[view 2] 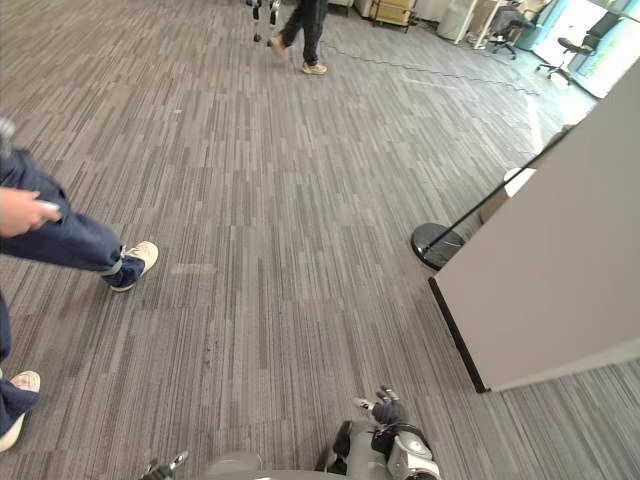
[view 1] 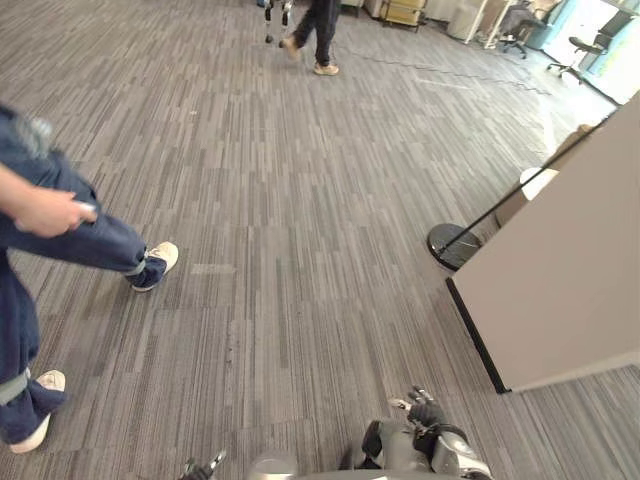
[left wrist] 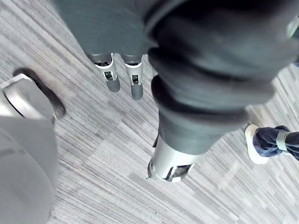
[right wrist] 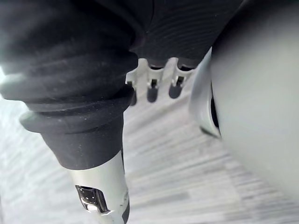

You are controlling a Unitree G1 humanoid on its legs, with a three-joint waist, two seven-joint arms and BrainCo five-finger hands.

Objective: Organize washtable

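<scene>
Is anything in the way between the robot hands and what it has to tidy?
Can't tell yet: the left robot hand and right robot hand hang open above plain carpet. A person's legs are on the left, a white panel on the right.

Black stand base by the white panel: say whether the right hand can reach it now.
Probably not: the right hand hangs low and close in, the base lies well ahead across open carpet.
</scene>
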